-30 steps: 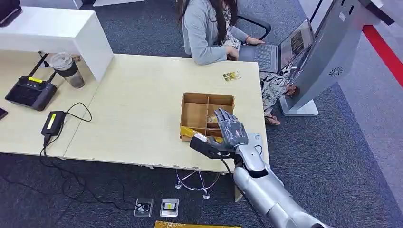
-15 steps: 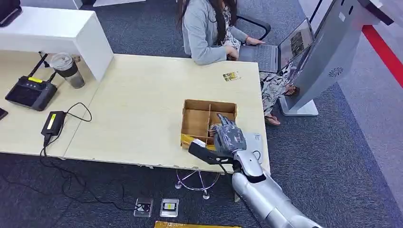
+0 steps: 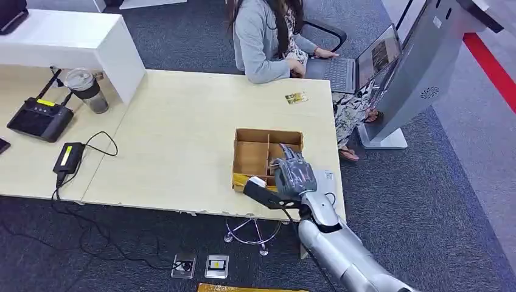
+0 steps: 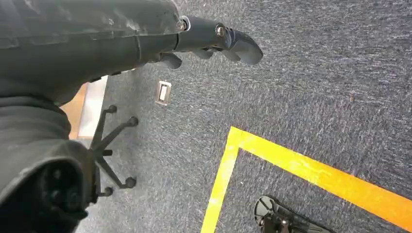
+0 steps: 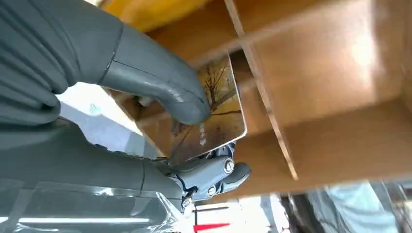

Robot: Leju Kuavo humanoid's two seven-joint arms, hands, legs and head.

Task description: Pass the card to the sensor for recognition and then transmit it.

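The left robot hand (image 4: pixel 214 41) hangs above dark grey carpet beside a yellow floor line (image 4: pixel 311 170), its dark fingers (image 4: pixel 240 43) extended and holding nothing. A chair base with castors (image 4: pixel 114 145) and a floor socket (image 4: pixel 163 92) lie below it in the left wrist view.

On the pale wooden bench (image 3: pixel 176 140), going left to right, sit a black controller with antennas (image 3: pixel 39 115), a lidded plastic cup (image 3: pixel 85 88), a black power adapter (image 3: pixel 68 157) with its cable, and then the divided cardboard box (image 3: pixel 264 155) near the bench's right end. A 2nd small card (image 3: pixel 296 97) lies flat on the bench beyond the box, well apart from it.

The right robot hand (image 3: pixel 292 176) reaches into the near right part of the box. In the right wrist view its thick grey thumb (image 5: pixel 160 87) presses on the face of the card (image 5: pixel 214 116), which bears an autumn tree picture, while darker fingers (image 5: pixel 218 172) sit behind the card's edge, so the card is pinched and tilted next to a box divider. Whether the card touches the box floor is hard to tell.

Farther right, a person in a grey top (image 3: pixel 261 36) sits at a laptop (image 3: pixel 365 61), and a grey slanted kiosk (image 3: pixel 420 73) stands on the carpet.
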